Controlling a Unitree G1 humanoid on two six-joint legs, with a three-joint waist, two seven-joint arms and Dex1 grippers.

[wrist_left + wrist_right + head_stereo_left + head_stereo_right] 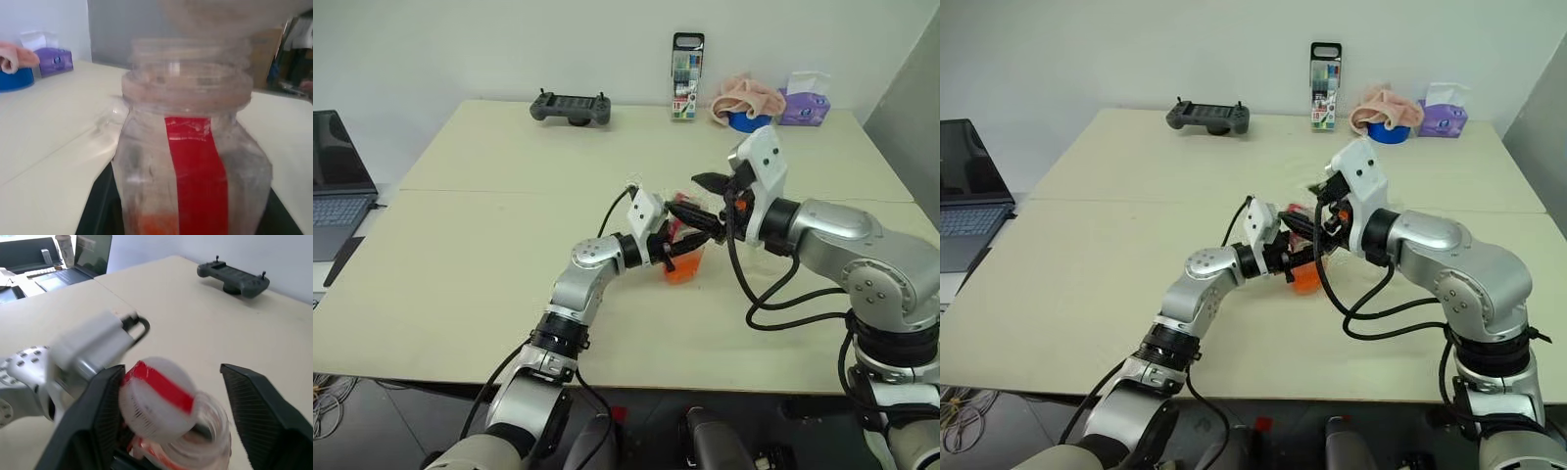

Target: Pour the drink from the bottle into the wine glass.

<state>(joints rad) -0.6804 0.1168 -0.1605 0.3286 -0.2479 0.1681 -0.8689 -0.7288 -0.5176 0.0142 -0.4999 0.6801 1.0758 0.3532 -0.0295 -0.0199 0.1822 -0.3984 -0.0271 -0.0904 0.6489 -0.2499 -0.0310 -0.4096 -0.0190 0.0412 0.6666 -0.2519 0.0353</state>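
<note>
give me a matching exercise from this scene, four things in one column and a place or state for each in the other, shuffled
Things:
1. bottle
2. right gripper
3. game controller
4. tissue box

Places or states:
a. far right corner of the table
b. clamped in the left gripper
c. open, either side of the cap
d. far edge of the table, left of the marker pack

Pairs: 1-b, 2-c, 3-d, 4-a

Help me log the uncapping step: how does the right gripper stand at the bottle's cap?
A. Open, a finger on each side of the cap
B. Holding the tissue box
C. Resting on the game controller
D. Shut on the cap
A: in the right wrist view the right gripper is open, its black fingers spread on either side of the red-and-white cap of the bottle.
</note>
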